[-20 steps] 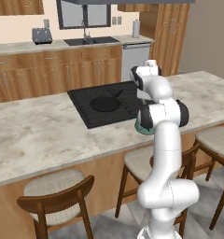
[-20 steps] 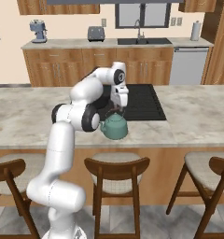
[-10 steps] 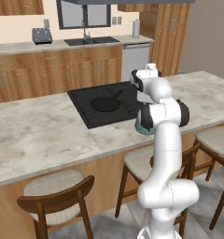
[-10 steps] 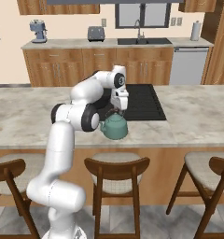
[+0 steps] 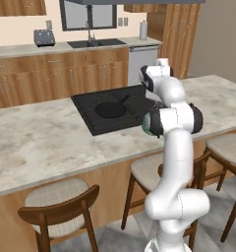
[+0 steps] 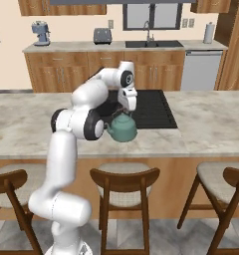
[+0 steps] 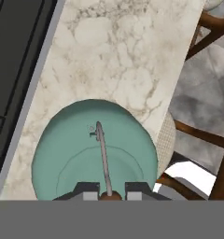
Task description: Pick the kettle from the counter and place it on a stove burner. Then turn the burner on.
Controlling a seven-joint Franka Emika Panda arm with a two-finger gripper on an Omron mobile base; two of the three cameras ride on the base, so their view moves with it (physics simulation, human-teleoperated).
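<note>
Presently, your gripper (image 6: pixel 125 110) sits directly above the kettle (image 6: pixel 122 128), and in the hand view its two fingertips (image 7: pixel 89 192) stand close on either side of the thin grey handle (image 7: pixel 102 158), the handle's near end running down between them at 6 o'clock. The pads actually press the handle rather than merely flank it with a narrow gap. The kettle hangs just above the counter (image 6: pixel 211 124), over the marbled strip between the black range (image 6: pixel 149 107) and the counter's front edge; in the hand view the teal body (image 7: pixel 72 149) fills the lower centre, with the range lying along the 9 to 11 o'clock side and the counter edge falling away toward 3 o'clock, where a wooden stool (image 7: pixel 198 140) shows below. In the right base view the kettle hangs just in front of the range's near edge, its spout toward 9 o'clock, close by the arm's dark elbow joint (image 6: pixel 91 124). In the left base view only a sliver of the teal body (image 5: pixel 146 127) shows beside the arm. You may note a black frying pan (image 5: pixel 111 108) lying on the range grate (image 5: pixel 90 110), well apart from the kettle. Beyond the island, the back wall carries a sink (image 6: pixel 151 44), a toaster (image 6: pixel 102 35) and a dishwasher front (image 6: pixel 201 69).
</note>
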